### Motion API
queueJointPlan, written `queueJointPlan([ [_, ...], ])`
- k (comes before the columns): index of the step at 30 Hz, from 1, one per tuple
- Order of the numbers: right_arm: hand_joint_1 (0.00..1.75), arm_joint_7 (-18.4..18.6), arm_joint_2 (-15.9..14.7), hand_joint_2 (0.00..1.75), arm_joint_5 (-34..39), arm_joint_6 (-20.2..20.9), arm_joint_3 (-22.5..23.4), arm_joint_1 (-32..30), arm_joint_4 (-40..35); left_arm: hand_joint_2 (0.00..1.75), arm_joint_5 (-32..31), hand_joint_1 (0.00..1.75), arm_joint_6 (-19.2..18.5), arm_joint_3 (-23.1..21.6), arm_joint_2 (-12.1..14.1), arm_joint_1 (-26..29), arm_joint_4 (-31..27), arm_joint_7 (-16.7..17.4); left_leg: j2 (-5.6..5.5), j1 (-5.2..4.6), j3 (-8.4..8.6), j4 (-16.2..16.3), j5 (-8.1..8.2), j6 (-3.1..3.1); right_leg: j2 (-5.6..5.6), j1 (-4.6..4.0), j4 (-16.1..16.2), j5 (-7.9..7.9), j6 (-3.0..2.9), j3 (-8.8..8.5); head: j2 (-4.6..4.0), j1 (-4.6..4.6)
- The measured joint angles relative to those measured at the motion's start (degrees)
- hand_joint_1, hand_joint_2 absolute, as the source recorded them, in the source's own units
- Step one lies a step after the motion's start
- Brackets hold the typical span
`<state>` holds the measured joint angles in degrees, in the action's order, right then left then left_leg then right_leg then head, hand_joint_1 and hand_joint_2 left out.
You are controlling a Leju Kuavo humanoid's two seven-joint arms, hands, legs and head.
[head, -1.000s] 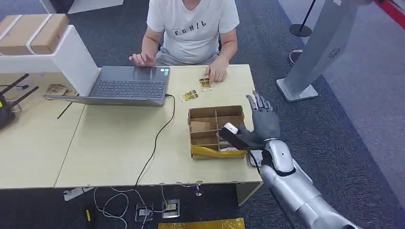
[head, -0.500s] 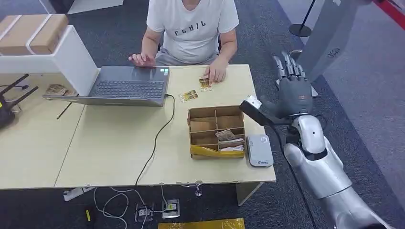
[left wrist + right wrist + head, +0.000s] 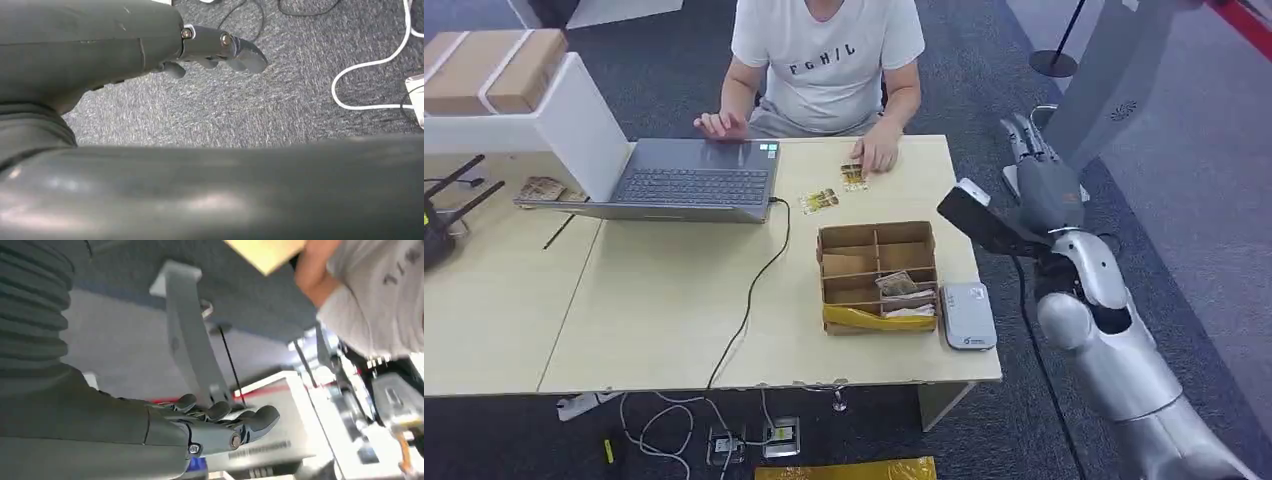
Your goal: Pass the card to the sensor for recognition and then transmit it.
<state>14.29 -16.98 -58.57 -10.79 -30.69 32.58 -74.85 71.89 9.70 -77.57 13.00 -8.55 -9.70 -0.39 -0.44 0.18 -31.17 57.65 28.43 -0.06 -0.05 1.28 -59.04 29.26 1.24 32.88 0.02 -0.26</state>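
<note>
Fingers (image 3: 1022, 135) of right hand (image 3: 1042, 185) were seen spread, nothing gripped, raised beyond sensor (image 3: 967, 315). Card (image 3: 894, 284) judged thin, stiff, slick; best pinched by edge.

At lower right of my head view I see the right arm (image 3: 1114, 350), glossy silver shells with a black cable beside it, ending in a dark grey right hand (image 3: 1042, 185). My left wrist view shows the left hand (image 3: 220, 47): dark grey, two small screws, behind a ribbed grey cover.
</note>
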Motion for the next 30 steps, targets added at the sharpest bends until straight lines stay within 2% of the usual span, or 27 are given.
queueJointPlan([
  [1, 0.00, 5.83, -1.33, 1.75, 12.55, 10.23, -0.48, -1.59, -6.47, 0.00, 0.13, 0.00, -0.11, 0.00, 0.00, 0.01, 0.00, 0.33, 0.00, 0.00, -0.01, 0.00, 0.00, 0.00, -0.03, 0.00, 0.00, 0.00, 0.00, 0.02, 0.00, -0.02],
  [4, 0.00, 8.55, -2.17, 1.75, 16.79, 14.05, -1.18, -2.95, -9.95, 0.00, 0.13, 0.00, -0.15, 0.00, 0.00, -0.02, 0.00, 0.37, 0.00, 0.00, -0.01, -0.01, 0.01, 0.00, 0.00, 0.00, 0.00, 0.01, -0.01, 0.02, 0.00, 0.00],
  [10, 0.00, 11.85, -4.26, 1.75, 22.79, 19.16, -3.56, -4.67, -14.54, 0.00, 0.07, 0.00, -0.15, 0.00, 0.00, -0.02, 0.00, 0.37, 0.00, 0.00, -0.01, -0.01, 0.01, 0.00, -0.01, 0.00, 0.01, 0.01, -0.01, 0.01, 0.00, 0.00],
  [20, 0.00, 12.22, -6.25, 1.75, 25.81, 19.09, -6.76, -5.65, -16.92, 0.00, 0.07, 0.00, -0.35, 0.00, 0.02, -0.03, 0.00, 0.85, 0.00, 0.00, -0.02, -0.01, 0.01, 0.00, 0.00, 0.00, 0.01, 0.01, -0.01, 0.02, 0.00, -0.02],
  [22, 0.00, 11.69, -6.25, 1.75, 24.25, 17.40, -8.00, -5.83, -16.79, 0.00, 0.04, 0.00, -0.31, 0.00, 0.00, -0.05, 0.00, 0.87, 0.00, 0.00, -0.02, -0.02, 0.01, 0.00, -0.01, 0.00, 0.00, 0.01, -0.01, 0.02, 0.00, -0.02],
  [27, 0.00, 7.74, -5.86, 1.75, 15.90, 9.69, -12.40, -5.65, -13.38, 0.00, 0.04, 0.00, 0.26, 0.00, -0.15, -0.13, 0.00, 0.87, -0.01, 0.02, -0.05, -0.03, 0.01, -0.01, -0.03, -0.02, 0.00, 0.02, -0.02, 0.00, 0.00, -0.02],
  [30, 0.00, 6.30, -4.85, 1.75, 13.24, 7.68, -14.42, -5.34, -10.48, 0.00, 0.04, 0.00, 0.46, 0.00, -0.15, -0.14, 0.00, 0.92, -0.01, 0.02, -0.05, -0.03, 0.01, -0.01, -0.03, -0.02, 0.00, 0.02, -0.02, 0.00, 0.00, -0.02],
])
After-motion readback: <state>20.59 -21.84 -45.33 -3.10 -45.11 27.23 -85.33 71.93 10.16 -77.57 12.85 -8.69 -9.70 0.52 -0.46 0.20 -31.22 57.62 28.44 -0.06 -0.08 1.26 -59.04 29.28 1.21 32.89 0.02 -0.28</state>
